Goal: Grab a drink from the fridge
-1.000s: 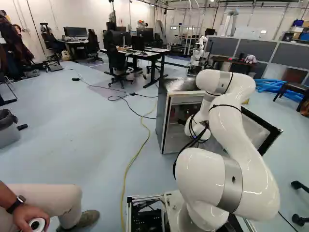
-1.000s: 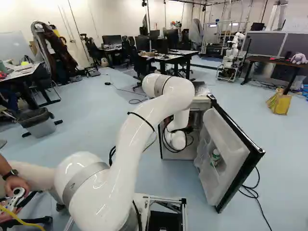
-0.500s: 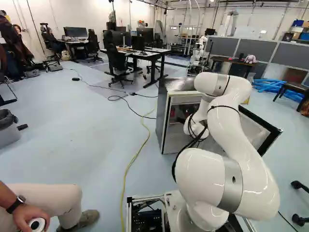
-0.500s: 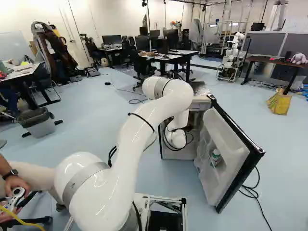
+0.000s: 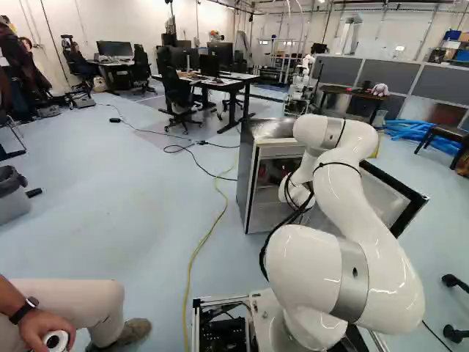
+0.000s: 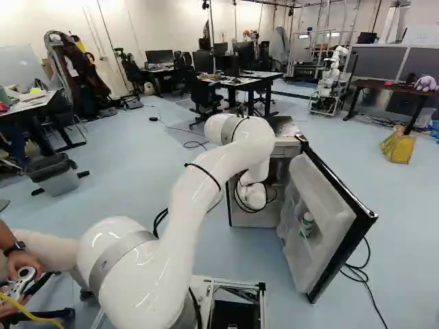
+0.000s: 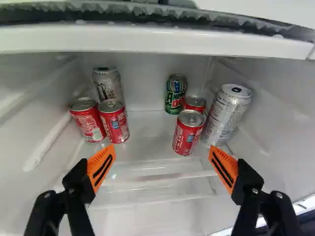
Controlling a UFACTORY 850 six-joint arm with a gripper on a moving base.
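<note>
Claw [image 5: 277, 178] is holding its orange-padded fingers [image 7: 102, 166] wide apart at the open fridge [image 5: 247, 176], four red soda cans [image 7: 113, 121], two silver cans [image 7: 227, 115] and a green can [image 7: 175, 94] sitting ahead of it.

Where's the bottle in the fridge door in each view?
Left base view: can't be seen.
Right base view: the bottle is right of the middle, inside the open door.
Wrist view: not in it.
Shared landmark: the fridge, just right of the middle in both base views; its interior fills most of the wrist view.
</note>
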